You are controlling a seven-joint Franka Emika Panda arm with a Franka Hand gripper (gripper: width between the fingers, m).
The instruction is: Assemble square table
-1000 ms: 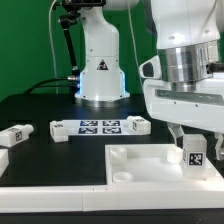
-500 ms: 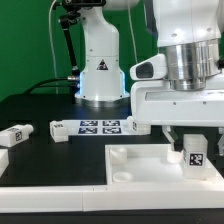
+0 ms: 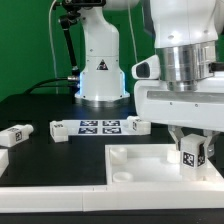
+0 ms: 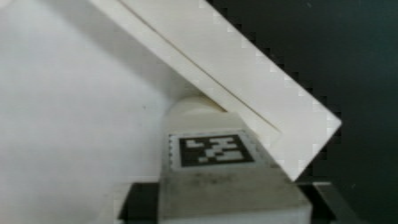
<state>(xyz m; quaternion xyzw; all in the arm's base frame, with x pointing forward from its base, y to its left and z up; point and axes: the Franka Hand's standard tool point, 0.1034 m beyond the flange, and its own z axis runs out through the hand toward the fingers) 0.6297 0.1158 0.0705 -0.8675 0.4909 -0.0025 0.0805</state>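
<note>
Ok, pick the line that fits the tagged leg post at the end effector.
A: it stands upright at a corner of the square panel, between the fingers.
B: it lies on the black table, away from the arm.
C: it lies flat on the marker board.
A: the leg post stands upright at the corner of the square panel, with the end effector straddling it; the marker board has other white pieces at its ends.

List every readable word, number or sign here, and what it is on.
No words or numbers are readable.
Triangular warning sign on the robot base: symbol too small to read.
Square tags, patterns only, on the marker board, upright leg post, lying leg post.
</note>
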